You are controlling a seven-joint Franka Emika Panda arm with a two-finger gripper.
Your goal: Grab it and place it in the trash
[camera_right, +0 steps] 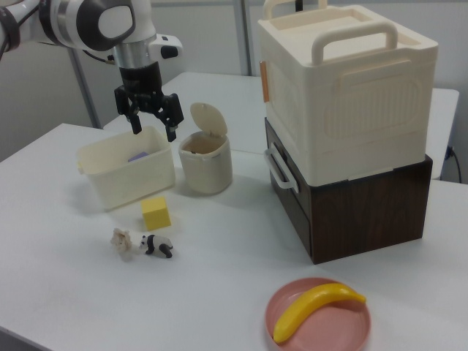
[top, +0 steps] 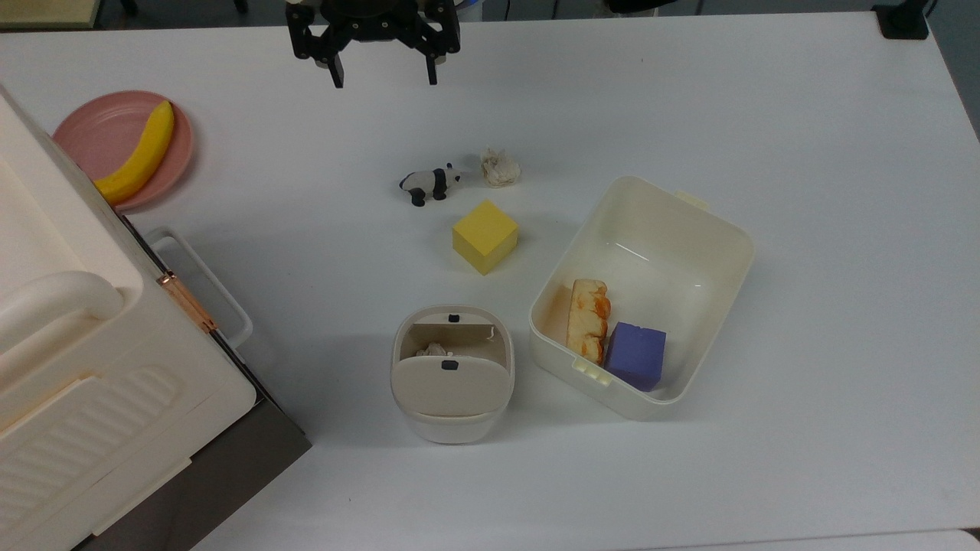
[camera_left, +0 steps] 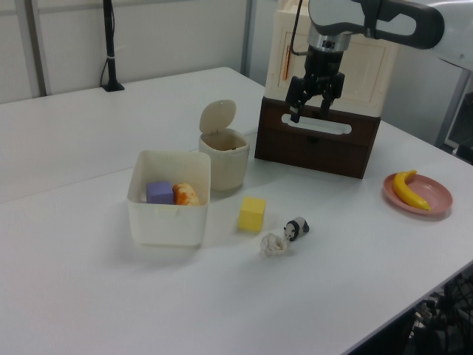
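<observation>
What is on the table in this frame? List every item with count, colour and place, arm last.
crumpled off-white paper wad: 1, off-white, mid-table, just right of the panda in the top view
black-and-white panda figurine: 1, mid-table
yellow cube: 1, yellow, between the wad and the bin
small cream bin with swing flap lid: 1, cream, flap tipped open, left of the tub in the top view
cream rectangular tub: 1, holds two items
purple block: 1, in the tub
orange-white bread-like piece: 1, in the tub
pink plate: 1, top view's left
yellow banana: 1, on the plate
cream case on dark brown drawer unit: 1 stack
black gripper: 1, open, above the table's far edge
</observation>
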